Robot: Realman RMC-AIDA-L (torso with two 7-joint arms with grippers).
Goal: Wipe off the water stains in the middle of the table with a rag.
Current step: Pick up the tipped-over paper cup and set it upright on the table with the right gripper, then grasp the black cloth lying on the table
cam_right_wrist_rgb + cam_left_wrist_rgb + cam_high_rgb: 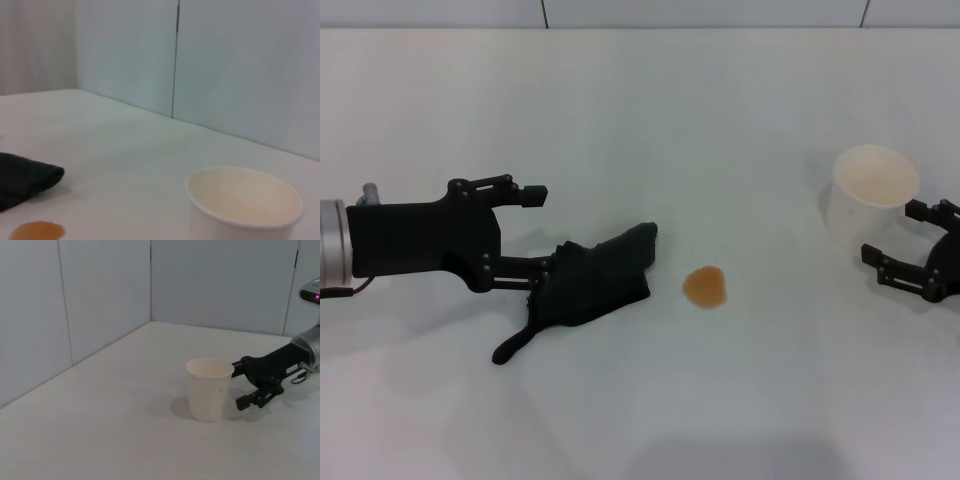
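Observation:
The black rag (595,277) lies crumpled on the white table (640,110), left of centre, with a thin tail towards the front. The orange-brown water stain (705,287) sits just right of it, apart from the cloth. My left gripper (548,232) is open at the rag's left side; its lower finger hovers above the cloth's edge, its upper finger is free. My right gripper (890,232) is open at the far right, beside a whitish cup (872,195). The right wrist view shows the rag (25,180) and the stain (37,231).
The cup stands upright and looks empty in the left wrist view (209,388), where the right gripper (237,385) sits close beside it, and in the right wrist view (245,205). Grey wall panels (100,305) border the table's far edges.

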